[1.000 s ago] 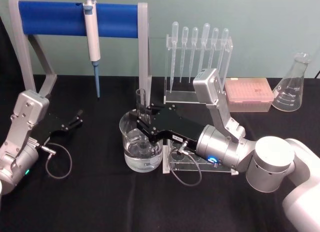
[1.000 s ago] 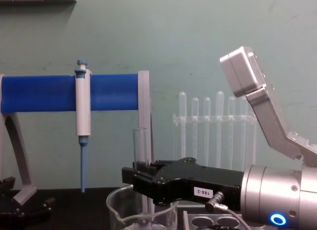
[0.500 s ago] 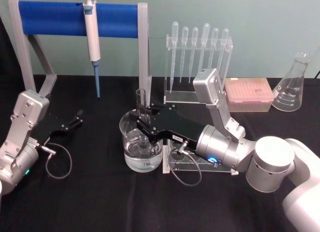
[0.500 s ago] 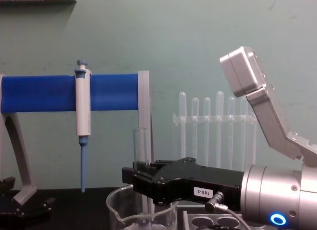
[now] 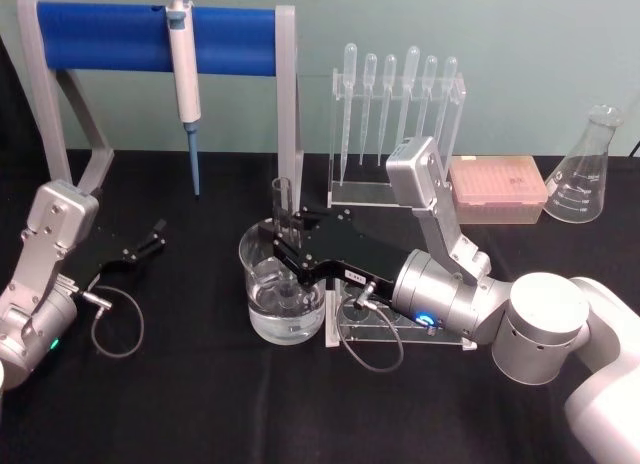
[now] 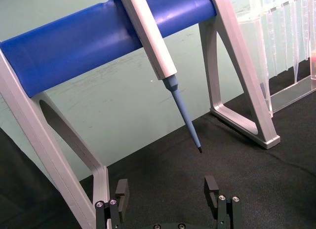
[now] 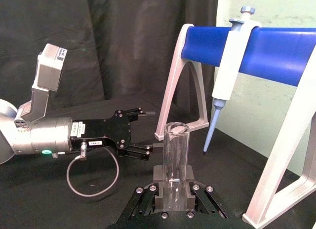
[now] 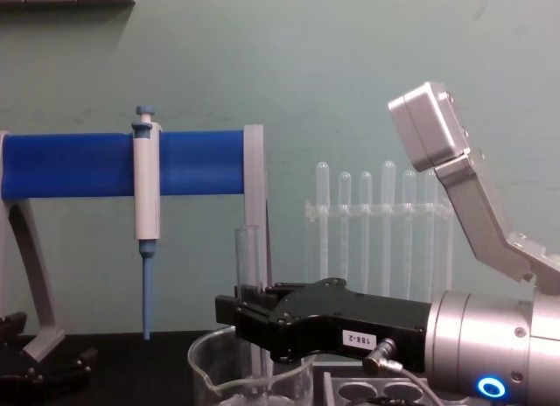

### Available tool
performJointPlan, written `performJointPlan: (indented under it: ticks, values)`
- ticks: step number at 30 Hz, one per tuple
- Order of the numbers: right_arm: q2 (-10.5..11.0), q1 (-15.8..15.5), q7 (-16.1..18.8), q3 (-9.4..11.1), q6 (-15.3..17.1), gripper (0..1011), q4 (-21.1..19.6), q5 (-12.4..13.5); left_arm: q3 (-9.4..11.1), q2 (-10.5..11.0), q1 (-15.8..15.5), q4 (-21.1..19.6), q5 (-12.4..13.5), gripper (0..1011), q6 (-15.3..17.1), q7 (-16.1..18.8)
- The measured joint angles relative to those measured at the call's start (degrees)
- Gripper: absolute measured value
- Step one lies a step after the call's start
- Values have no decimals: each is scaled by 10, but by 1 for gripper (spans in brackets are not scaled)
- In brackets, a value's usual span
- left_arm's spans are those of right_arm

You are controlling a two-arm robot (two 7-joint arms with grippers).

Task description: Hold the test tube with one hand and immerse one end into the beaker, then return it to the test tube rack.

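Glass test tube (image 5: 283,206) stands upright in my right tool (image 5: 289,246), clamped shut on it, lower end dipped into the beaker (image 5: 283,289) directly beneath; immersion looks done, so next comes a straight lift clear of the rim; my left tool (image 5: 152,236) idles wide open, well apart.

test tube (image 5: 282,206) in beaker (image 5: 281,289), pipettor (image 5: 184,79) behind
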Motion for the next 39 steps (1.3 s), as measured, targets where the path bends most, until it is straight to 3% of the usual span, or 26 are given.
performJointPlan:
  ticks: [39]
  values:
    - [0,0,0,0,0,225,0,0,0,0,0,0,0,1000,0,0]
